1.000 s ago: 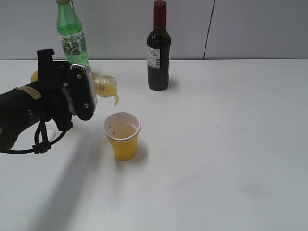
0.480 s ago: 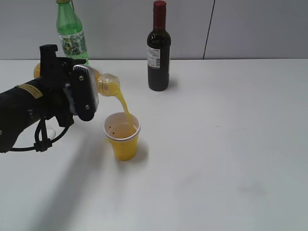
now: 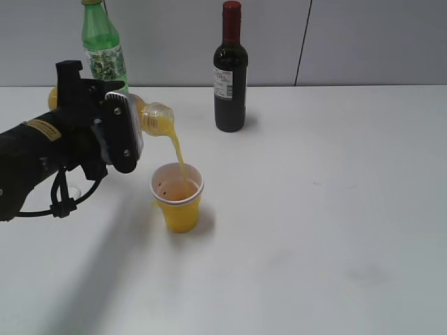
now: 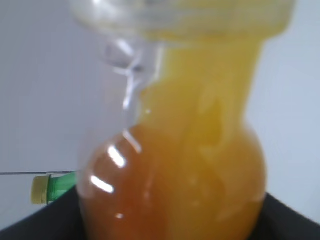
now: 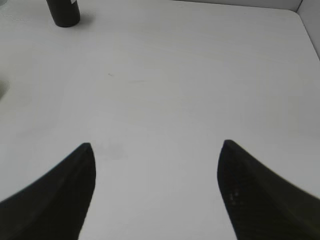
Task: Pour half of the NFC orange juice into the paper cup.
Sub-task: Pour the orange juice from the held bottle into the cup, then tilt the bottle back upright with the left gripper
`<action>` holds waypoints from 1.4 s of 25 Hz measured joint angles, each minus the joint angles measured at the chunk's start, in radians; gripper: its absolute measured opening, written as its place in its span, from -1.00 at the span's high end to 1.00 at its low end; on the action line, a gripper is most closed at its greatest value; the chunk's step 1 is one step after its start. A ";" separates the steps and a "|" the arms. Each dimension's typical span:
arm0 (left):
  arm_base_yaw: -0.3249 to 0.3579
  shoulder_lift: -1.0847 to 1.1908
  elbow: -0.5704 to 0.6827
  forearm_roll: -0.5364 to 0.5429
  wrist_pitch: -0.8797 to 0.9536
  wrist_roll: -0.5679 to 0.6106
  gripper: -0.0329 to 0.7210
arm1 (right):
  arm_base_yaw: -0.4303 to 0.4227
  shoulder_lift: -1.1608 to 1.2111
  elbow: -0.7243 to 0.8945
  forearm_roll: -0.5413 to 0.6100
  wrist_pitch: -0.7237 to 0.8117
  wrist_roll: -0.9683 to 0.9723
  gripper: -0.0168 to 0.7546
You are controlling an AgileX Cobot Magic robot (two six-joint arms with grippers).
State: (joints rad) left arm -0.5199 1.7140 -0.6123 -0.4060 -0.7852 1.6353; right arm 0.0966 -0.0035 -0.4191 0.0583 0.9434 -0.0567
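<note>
My left gripper [image 3: 115, 132] is shut on the NFC orange juice bottle [image 3: 152, 118] and holds it tipped on its side, neck to the right, above and left of the yellow paper cup [image 3: 179, 197]. A thin stream of juice runs from the mouth into the cup, which holds some juice. In the left wrist view the bottle's neck and shoulder [image 4: 190, 165] fill the frame, full of orange liquid. My right gripper [image 5: 156, 145] is open and empty over bare table; it does not show in the exterior view.
A dark wine bottle [image 3: 230, 70] with a red capsule stands at the back centre; its base shows in the right wrist view [image 5: 63, 11]. A taller green bottle [image 3: 105, 52] stands at the back left, behind my left arm. The white table [image 3: 335, 209] extends to the right.
The bottle has tipped further and risen slightly. A short dribble at the mouth has become a steady stream reaching the cup. The cup has not moved.
</note>
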 joint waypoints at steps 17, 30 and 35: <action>0.000 0.000 0.000 0.001 -0.005 0.025 -0.34 | 0.000 0.000 0.000 0.001 0.000 -0.001 -0.53; 0.000 0.000 0.000 0.001 -0.005 0.027 -0.34 | 0.000 0.000 0.000 0.001 0.000 0.000 -0.53; 0.000 0.000 0.000 0.001 -0.005 0.028 -0.34 | 0.000 0.000 0.000 0.001 0.000 0.000 -0.53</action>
State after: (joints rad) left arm -0.5199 1.7140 -0.6123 -0.4050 -0.7907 1.6632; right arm 0.0966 -0.0035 -0.4191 0.0592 0.9434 -0.0569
